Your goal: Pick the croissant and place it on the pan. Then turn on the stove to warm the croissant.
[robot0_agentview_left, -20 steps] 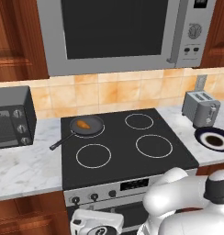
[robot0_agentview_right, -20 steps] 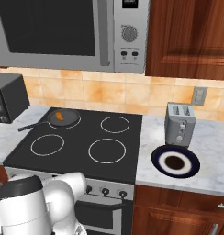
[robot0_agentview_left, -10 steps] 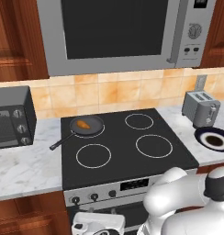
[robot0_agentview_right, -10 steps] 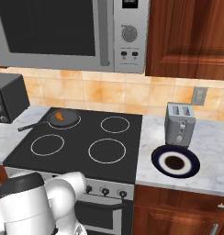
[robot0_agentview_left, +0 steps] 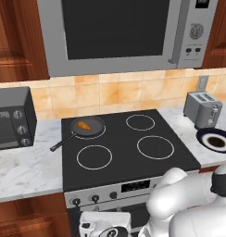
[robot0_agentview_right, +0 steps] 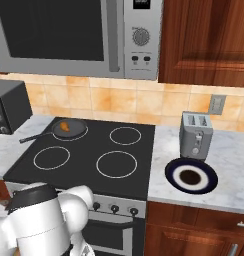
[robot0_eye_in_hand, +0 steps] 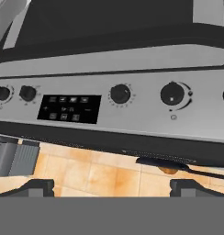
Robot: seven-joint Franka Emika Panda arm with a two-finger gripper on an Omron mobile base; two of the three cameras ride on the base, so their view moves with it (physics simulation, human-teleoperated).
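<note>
At the upper left of the stove (robot0_agentview_left: 128,143), croissant (robot0_agentview_left: 84,125) lies inside the pan (robot0_agentview_left: 87,127) on the back-left ring. Gripper (robot0_eye_in_hand: 111,186) low before the silver panel, jaws spread wide, empty. Hand view appears upside down. Judgement: choose the knob (robot0_eye_in_hand: 120,93) matching the pan's burner, centre on it, then close and twist.

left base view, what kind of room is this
A rendered home kitchen, by the look of it: a black glass stove set in a marble counter, a microwave mounted above it, and a toaster against the tiled wall.
</note>
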